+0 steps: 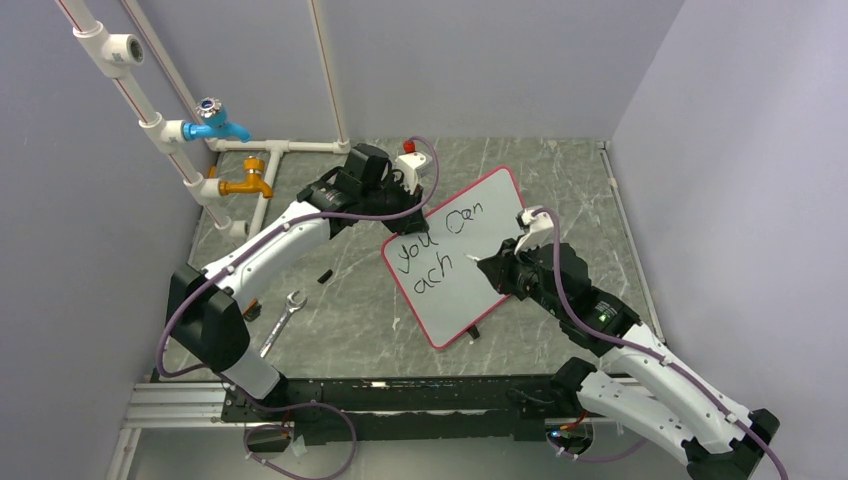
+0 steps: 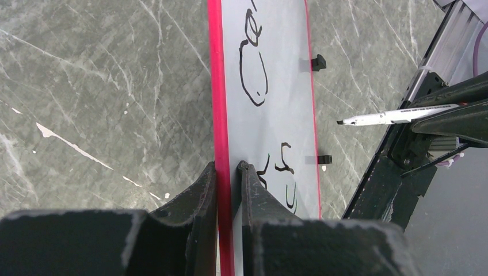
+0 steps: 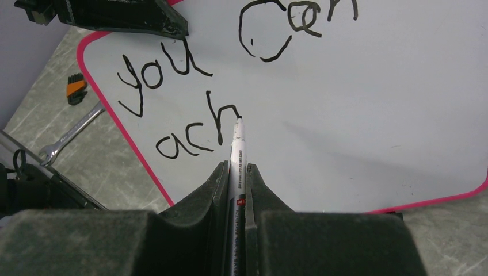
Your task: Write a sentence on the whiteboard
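The whiteboard (image 1: pixel 470 275), white with a red-pink rim, stands tilted on the table and bears black writing "you can" and "ach" below. My left gripper (image 1: pixel 408 205) is shut on its upper-left rim; in the left wrist view the fingers (image 2: pixel 227 172) clamp the red rim (image 2: pixel 217 86). My right gripper (image 1: pixel 492 268) is shut on a white marker (image 3: pixel 236 155), whose tip is held clear of the board (image 3: pixel 357 126), near the "h" of "ach". The marker also shows in the left wrist view (image 2: pixel 397 117).
A wrench (image 1: pixel 283 320) lies on the table left of the board, also in the right wrist view (image 3: pixel 69 133). A small black piece (image 1: pixel 324 275) lies nearby. White pipes with a blue tap (image 1: pixel 215 124) and a yellow tap (image 1: pixel 250 182) stand at back left. Grey walls enclose the table.
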